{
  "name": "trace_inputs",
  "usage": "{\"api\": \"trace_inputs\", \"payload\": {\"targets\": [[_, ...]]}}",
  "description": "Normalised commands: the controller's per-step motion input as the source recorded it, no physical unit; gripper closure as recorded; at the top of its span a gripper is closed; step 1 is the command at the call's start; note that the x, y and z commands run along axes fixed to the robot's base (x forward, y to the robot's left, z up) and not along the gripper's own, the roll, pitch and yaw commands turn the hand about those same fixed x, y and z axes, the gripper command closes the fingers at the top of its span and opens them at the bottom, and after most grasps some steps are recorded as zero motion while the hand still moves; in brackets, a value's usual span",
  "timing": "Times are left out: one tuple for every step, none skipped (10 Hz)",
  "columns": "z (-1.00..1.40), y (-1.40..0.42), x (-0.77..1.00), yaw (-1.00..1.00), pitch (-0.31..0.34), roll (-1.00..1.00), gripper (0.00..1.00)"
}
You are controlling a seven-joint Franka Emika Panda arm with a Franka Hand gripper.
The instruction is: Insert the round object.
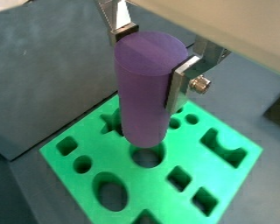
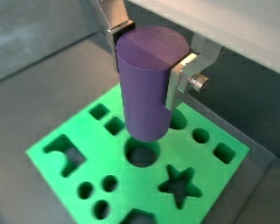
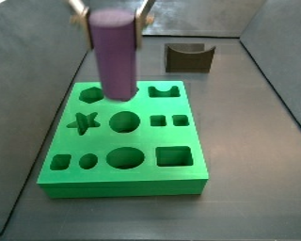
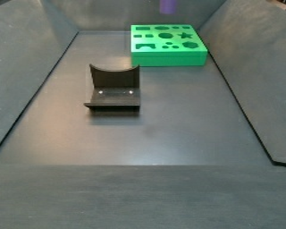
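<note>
Pincer points down, fingers clamped on purple peg (held upright).

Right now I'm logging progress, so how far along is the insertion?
Done: the purple peg is picked up, clamped upright in the gripper. In hand: it hangs over the green board, its lower end just above a round hole. Left: lowering it in and letting go. The dark notched block sits apart, untouched.

Dark grey surface carries two items: a green board with shaped holes and a dark notched block, well apart. The tool is above the board, off the surface.
</note>
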Motion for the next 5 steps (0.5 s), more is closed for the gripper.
{"api": "trace_inputs", "payload": {"targets": [[-1.0,0.0,-0.16,0.0,-0.02,0.03,1.0],[-1.0,0.05,-0.04,0.0,-0.007,0.03,1.0],[-1.0,0.18,0.12,-0.04,0.0,0.1,1.0],[-0.84,0.02,0.22,-0.03,0.0,0.0,1.0],[-0.82,0.01,0.4,-0.02,0.036,0.0,1.0]]}}
